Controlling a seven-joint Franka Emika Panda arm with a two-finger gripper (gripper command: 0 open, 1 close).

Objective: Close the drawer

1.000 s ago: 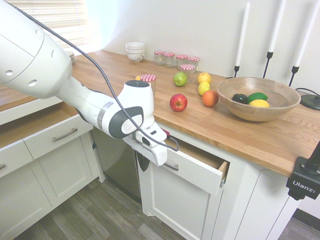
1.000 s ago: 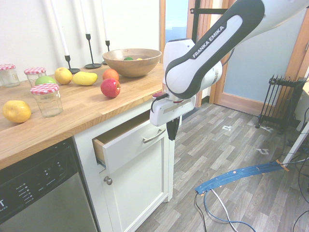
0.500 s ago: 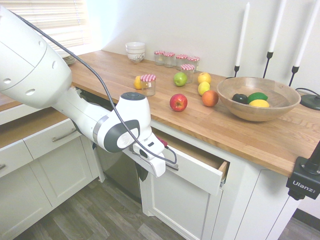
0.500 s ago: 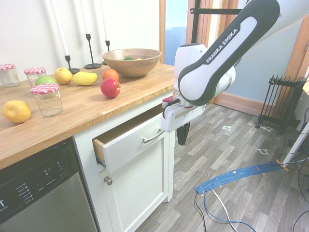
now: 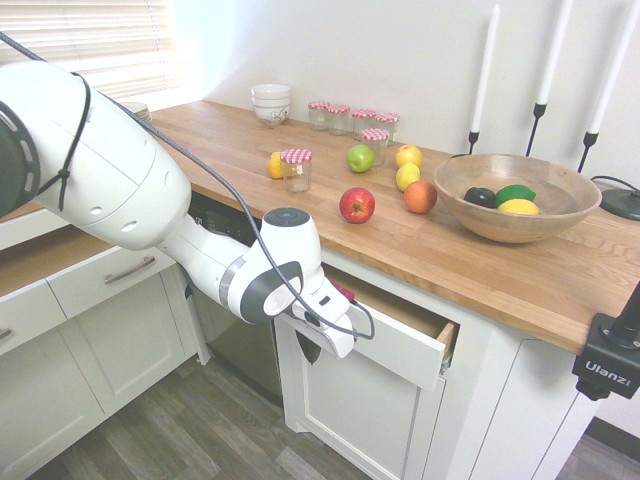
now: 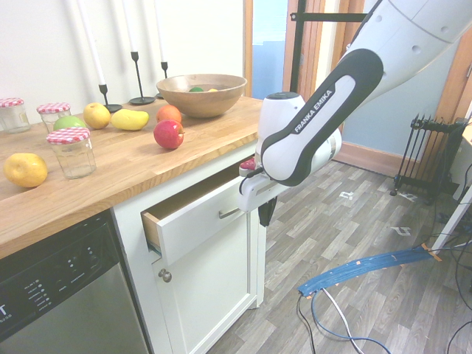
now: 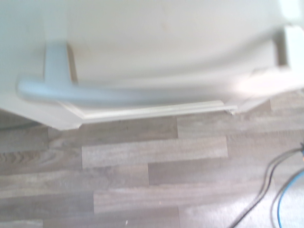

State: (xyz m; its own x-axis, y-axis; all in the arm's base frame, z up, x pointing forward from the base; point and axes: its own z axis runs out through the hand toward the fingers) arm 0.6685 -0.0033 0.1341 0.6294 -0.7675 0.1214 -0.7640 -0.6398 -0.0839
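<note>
The drawer (image 5: 402,348) under the wooden counter stands partly pulled out, its plywood inside (image 6: 193,192) showing. Its white front (image 6: 193,223) carries a slim silver handle (image 6: 228,213). My gripper (image 6: 265,214) hangs in front of the front panel's handle end, fingers pointing down and shut on nothing. From the other side, the gripper (image 5: 309,349) sits by the front's right end. I cannot tell if the hand touches the panel. The wrist view shows the blurred handle (image 7: 118,92) against the drawer's white front (image 7: 166,38), close up.
The counter (image 5: 480,270) holds a red apple (image 5: 357,205), other fruit, lidded jars (image 5: 296,167) and a wooden bowl (image 5: 516,197). A dishwasher (image 6: 59,295) stands beside the drawer's cabinet. Another cabinet with a narrower drawer (image 5: 115,270) is on the far side. Below is wood floor (image 6: 354,310).
The hand drew a little away from the drawer front, then came back close to it and sank slightly. The drawer stands out as far as before.
</note>
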